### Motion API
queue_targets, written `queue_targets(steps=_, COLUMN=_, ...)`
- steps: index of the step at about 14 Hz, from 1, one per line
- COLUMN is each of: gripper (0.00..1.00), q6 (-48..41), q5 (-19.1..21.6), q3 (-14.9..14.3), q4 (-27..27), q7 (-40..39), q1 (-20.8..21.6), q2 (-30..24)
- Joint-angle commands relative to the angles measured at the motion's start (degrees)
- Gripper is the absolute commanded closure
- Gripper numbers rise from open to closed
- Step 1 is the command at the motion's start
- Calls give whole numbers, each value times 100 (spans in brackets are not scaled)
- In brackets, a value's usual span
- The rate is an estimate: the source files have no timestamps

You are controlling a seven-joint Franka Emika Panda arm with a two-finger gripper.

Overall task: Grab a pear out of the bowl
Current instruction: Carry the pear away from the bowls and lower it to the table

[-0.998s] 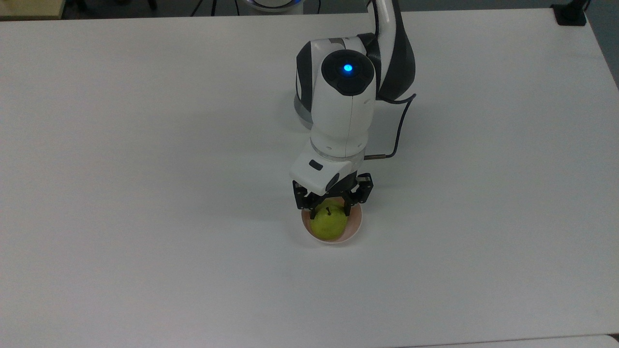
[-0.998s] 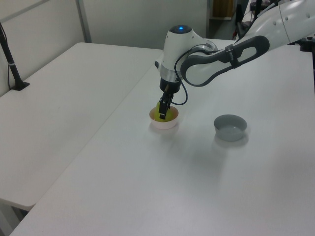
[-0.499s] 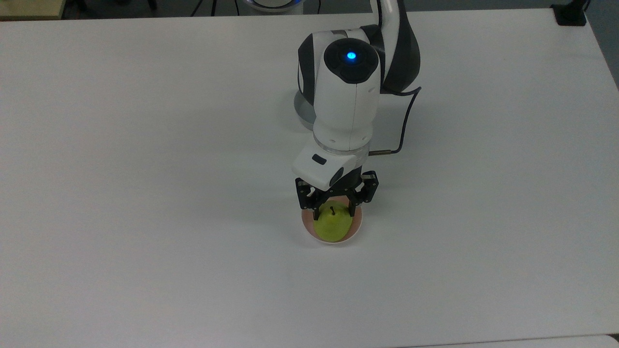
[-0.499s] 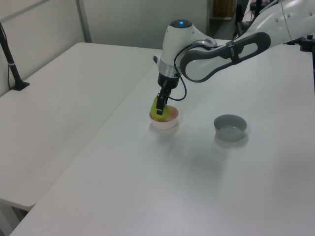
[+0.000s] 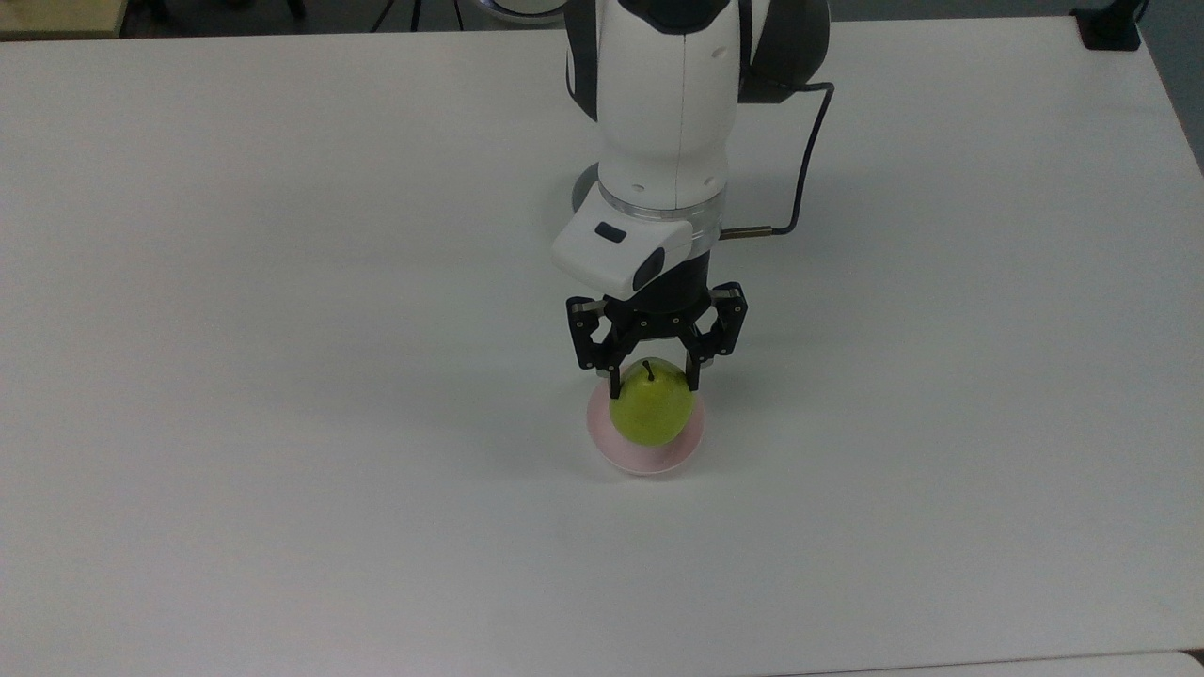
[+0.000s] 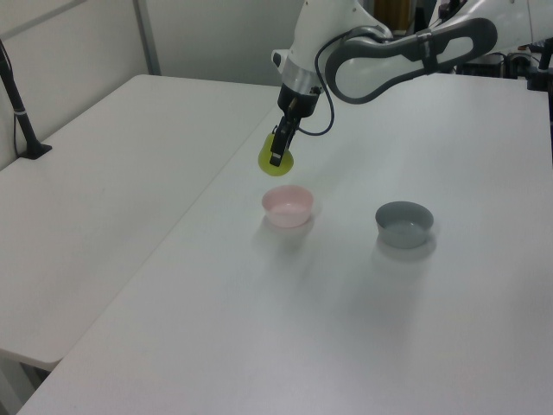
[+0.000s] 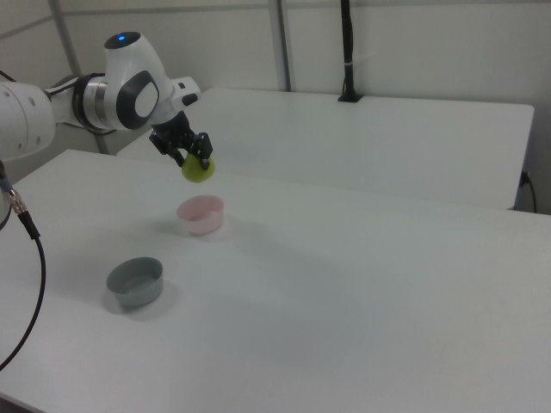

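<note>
Now the pear (image 5: pixel 651 406) hangs in the air above the pink bowl (image 6: pixel 287 207), clamped between the two fingers of the gripper (image 5: pixel 653 381). A second ago it sat low inside the bowl with the fingers reaching down around it; half a second ago it was only partly raised, its lower half level with the rim. In the left view the pear (image 6: pixel 277 161) is clear of the bowl, up and a little toward the left view's left of it, and the bowl (pale inside, nothing in it) stands in the same spot on the white table (image 6: pixel 259 346). The right view shows the pear (image 7: pixel 198 169) above the bowl (image 7: pixel 201 215) too. The grey bowl (image 6: pixel 404 223) sits near the pink bowl, on the left view's right of it, unmoved.
</note>
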Motion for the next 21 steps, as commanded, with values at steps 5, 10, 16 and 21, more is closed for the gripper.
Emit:
queue_targets(steps=5, gripper=71, q6=-641, q5=62, q3=-25, q4=-1076, q7=-1041, q1=-955, q2=-1275)
queue_targets(steps=10, gripper=71, q6=-714, q5=71, q3=-7, q4=-1762, q7=-1745, q1=-1756, q2=-1637)
queue_targets(steps=16, gripper=70, q6=-399, q5=36, q3=-7, q4=-1798, q7=-2194, q1=-1959, q2=-1032)
queue_targets(steps=21, gripper=70, q6=-64, q5=-112, q3=-7, q4=-1790, q7=-2195, q1=-1889, q2=-452)
